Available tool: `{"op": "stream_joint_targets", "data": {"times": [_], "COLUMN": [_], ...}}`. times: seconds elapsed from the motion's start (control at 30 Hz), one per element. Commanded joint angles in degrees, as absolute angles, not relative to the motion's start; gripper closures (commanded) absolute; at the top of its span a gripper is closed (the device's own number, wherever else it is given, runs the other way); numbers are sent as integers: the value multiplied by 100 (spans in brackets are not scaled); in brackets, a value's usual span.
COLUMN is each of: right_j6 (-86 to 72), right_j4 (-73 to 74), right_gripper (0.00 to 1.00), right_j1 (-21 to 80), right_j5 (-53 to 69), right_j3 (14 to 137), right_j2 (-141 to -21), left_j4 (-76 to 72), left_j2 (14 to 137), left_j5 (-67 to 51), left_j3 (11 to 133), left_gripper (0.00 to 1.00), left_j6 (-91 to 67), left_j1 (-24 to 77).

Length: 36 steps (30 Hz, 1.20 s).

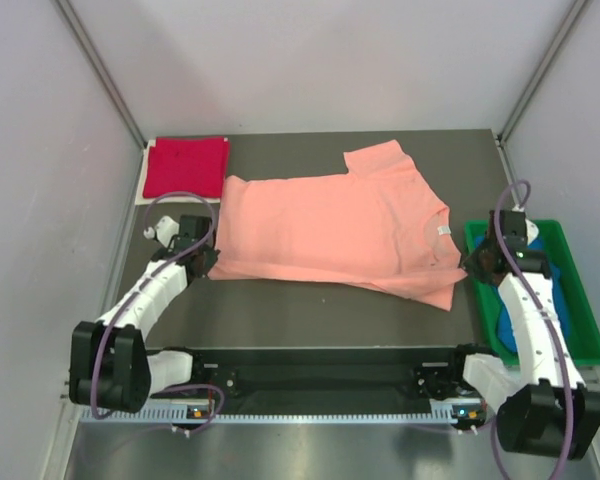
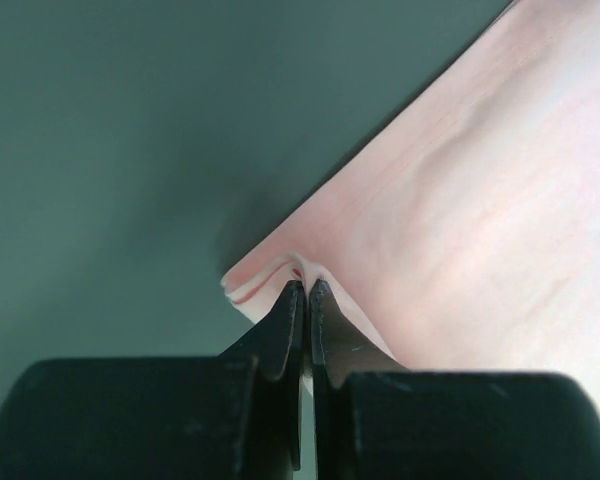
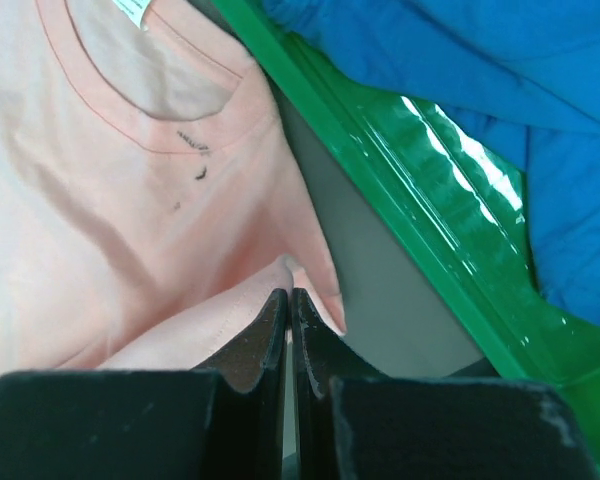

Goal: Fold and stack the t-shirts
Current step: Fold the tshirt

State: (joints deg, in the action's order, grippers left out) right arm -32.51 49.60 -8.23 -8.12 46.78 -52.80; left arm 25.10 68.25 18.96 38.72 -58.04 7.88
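Note:
The salmon-pink t-shirt lies spread across the middle of the table, its near half doubled over. My left gripper is shut on its near left corner, pinching folded fabric. My right gripper is shut on the shirt's right edge below the collar. The crimson-red t-shirt lies folded at the back left. The bright blue t-shirt lies crumpled in the green tray; it also shows in the right wrist view.
The green tray's rim runs close beside my right gripper. White walls enclose the table on the left, back and right. A black rail spans the near edge between the arm bases.

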Motion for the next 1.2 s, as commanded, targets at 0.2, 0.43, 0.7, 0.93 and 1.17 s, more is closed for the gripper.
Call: {"op": "stream_joint_targets", "data": {"times": [0.2,0.43,0.7,0.93,1.17], "right_j6": [-3120,-3085,-2716,-2215,-2022], "right_j4": [4553,4359,3903,3165,3042], "right_gripper": [100,100,100,100,98], "right_j1": [-360,-360,-360,-334,297], "right_j5": [-2161,-2355,-2374,-1486,-2151], "right_j3": [5150,5141,5353,5247,5248], "right_j2": [-6126,-6275,-6346,-6363,-6636], "left_j4": [2162,2197,2276,2329,2286], "left_j2": [7760,8226,8797,9140,9167], "left_j5": [2399,2663,2839,2830,2751], "left_j3": [4561,4939,5247,5414,5370], "left_gripper": [100,100,100,100,100], "left_j6": [-5660,-5528,-5484,-5493,-5765], "left_j1": [932,958,1020,1072,1151]}}
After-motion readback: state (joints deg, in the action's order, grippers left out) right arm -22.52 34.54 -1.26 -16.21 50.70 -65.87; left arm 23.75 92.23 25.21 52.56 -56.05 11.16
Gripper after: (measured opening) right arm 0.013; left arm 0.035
